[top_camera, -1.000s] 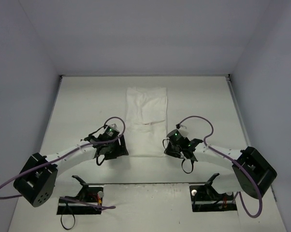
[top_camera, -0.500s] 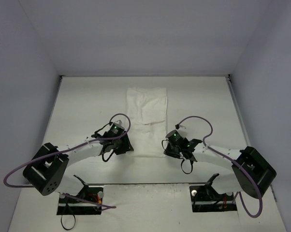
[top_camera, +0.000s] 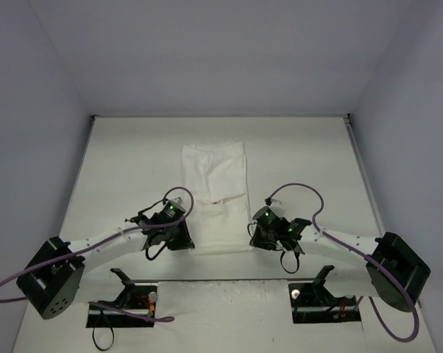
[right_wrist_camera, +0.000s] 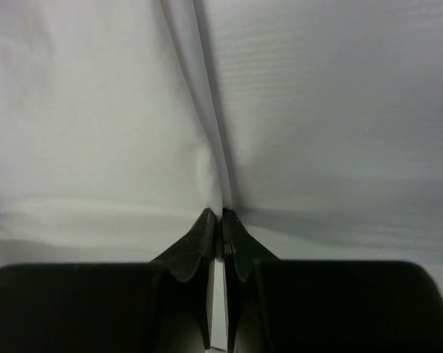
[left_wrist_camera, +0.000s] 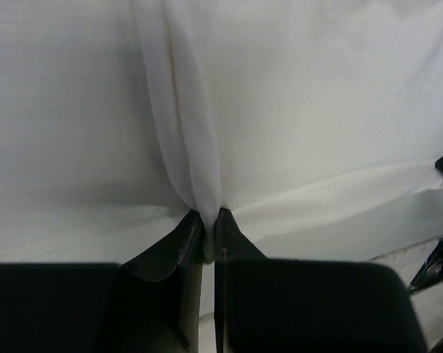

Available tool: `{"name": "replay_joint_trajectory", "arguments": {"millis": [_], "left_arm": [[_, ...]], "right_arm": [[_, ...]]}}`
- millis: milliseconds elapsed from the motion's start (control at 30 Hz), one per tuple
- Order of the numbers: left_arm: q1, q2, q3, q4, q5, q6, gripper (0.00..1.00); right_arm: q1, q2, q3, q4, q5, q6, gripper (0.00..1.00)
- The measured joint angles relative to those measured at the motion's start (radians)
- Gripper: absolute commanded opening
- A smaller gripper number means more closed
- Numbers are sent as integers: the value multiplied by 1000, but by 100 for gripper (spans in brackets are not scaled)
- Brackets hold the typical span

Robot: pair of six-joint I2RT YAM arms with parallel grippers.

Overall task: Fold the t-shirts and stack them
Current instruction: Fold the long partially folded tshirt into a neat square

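Top external is showing the shirt [top_camera: 214, 173] stretching lengthwise away from both claws; left claw [left_wrist_camera: 209, 217] and right claw [right_wrist_camera: 221, 215] are each pinching its near edge.

The t-shirt [top_camera: 214, 173] lies on the middle of the bench [top_camera: 118, 162], running lengthwise from the near side toward the back. At its near edge the left fingers [left_wrist_camera: 183, 241] sit at its left corner and the right fingers [right_wrist_camera: 201, 237] at its right corner, each pair with a ridge of cloth between them.
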State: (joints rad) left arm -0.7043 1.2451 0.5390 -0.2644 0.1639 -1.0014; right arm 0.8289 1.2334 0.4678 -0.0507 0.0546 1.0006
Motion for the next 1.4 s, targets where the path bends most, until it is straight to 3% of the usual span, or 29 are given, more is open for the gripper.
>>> {"name": "replay_joint_trajectory", "arguments": {"millis": [333,500,700,967,1400], "left_arm": [[-25,-165,-39,-163,49,-3,0],[-20,-219,77,-317,7,8,0],[32,-136,313,-447,-56,81,0],[188,-3,456,-489,-40,202,0],[277,225,806,-509,-38,346,0]], "right_arm": [[104,-110,3,-129,-33,47,0],[113,-102,137,-240,-5,22,0],[90,-2,330,-350,44,-47,0],[-14,120,555,-412,47,-167,0],[-169,346,892,-498,33,-363,0]]}}
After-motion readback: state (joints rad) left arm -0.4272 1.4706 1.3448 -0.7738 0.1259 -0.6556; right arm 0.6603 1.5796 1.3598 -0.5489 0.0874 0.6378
